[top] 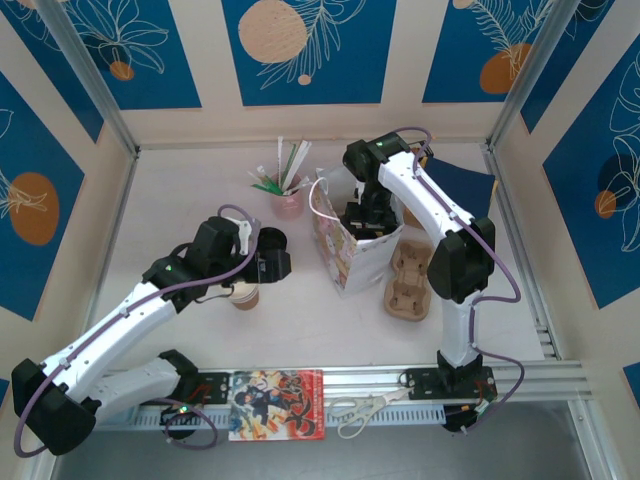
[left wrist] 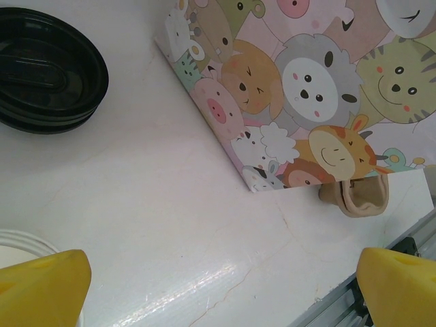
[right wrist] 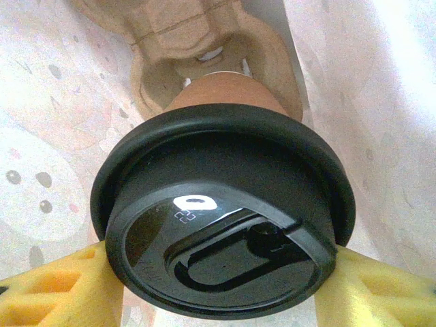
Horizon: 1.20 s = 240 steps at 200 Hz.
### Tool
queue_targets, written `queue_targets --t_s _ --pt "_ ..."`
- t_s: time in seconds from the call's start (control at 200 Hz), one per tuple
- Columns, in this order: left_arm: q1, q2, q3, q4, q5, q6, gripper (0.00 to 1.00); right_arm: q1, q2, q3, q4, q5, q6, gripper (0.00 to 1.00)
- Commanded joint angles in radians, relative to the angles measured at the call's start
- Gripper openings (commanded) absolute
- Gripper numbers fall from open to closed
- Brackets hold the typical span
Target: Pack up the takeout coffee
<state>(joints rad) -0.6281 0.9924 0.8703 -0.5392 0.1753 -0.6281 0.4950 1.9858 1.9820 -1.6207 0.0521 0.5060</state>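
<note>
The takeout coffee [top: 245, 296], a kraft-brown cup, stands on the table left of centre. Its white rim [left wrist: 17, 238] shows beside one yellow finger [left wrist: 41, 286]. My left gripper [top: 260, 272] [left wrist: 225, 289] hovers open just to the cup's right, with bare table between its fingers. My right gripper [top: 362, 218] [right wrist: 221, 272] reaches down into the animal-print gift bag [top: 345, 255] [left wrist: 306, 88]. It is shut on a second kraft cup with a black lid [right wrist: 225, 225]. That cup is held above a cardboard carrier [right wrist: 177, 34] inside the bag.
Black round lids [top: 270, 240] [left wrist: 48, 68] lie behind the left gripper. A pink cup of straws [top: 288, 200] stands at the back. Another cardboard carrier [top: 408, 280] [left wrist: 357, 194] lies right of the bag. A magazine [top: 278, 403] and scissors [top: 360, 410] rest on the front rail.
</note>
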Motion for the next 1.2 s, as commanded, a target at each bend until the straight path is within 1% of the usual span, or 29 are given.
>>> queue_targets --t_s 0.0,1.195 --pt "0.01 0.008 0.006 -0.005 -0.006 0.0 1.0 -0.006 -0.029 -0.002 -0.051 -0.005 0.005 0.64" --pt "0.01 0.006 -0.003 -0.004 0.004 0.0 1.0 0.001 -0.017 0.034 -0.05 -0.007 0.005 0.64"
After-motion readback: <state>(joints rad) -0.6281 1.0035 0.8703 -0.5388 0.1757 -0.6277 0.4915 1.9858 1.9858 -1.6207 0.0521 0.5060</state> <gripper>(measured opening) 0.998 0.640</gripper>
